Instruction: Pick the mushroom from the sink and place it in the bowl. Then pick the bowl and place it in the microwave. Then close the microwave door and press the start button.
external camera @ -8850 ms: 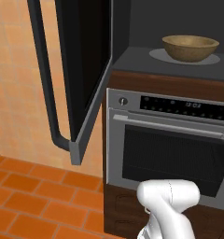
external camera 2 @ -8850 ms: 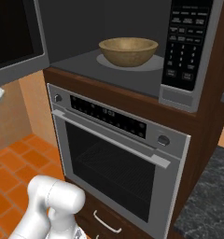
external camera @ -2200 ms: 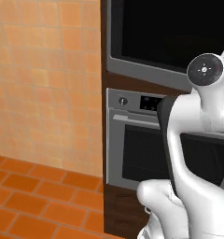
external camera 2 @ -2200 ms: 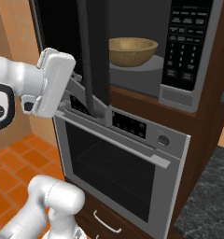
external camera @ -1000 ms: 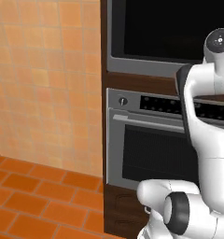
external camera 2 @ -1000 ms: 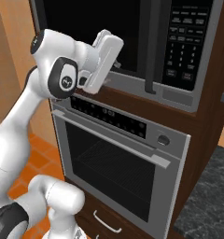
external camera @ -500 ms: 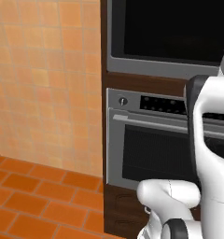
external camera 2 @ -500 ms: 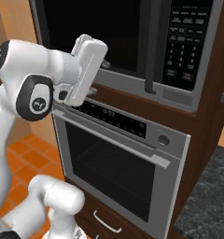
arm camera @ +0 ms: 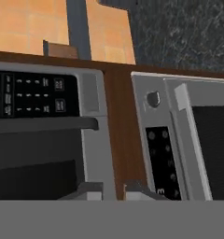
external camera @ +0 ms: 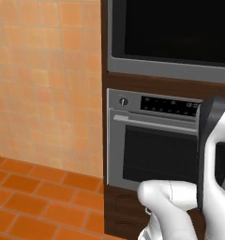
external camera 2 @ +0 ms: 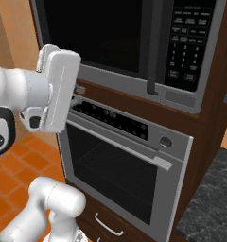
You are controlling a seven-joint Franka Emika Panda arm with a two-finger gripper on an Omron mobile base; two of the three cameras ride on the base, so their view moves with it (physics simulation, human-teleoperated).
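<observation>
— Microwave (external camera 2: 134, 42) sits above the oven (external camera 2: 129, 175), its door (external camera 2: 101, 33) shut; where do we aim?
— Keypad (external camera 2: 186, 42) lies right of our gripper (arm camera: 111, 190), beyond the upright handle (external camera 2: 154, 47). Fingertips look nearly together, empty.

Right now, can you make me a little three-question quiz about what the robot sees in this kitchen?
1. True or false: the microwave door, the big black glass panel in a grey frame, is shut.
2. Which is directly below the microwave?
A. the steel oven with a display strip
B. a dark sink
C. a fridge
3. Fill in: the microwave's black button panel sits to the ____ of the long dark vertical bar handle in the right base view.

Key: 1 true. 2 A. 3 right.
</observation>
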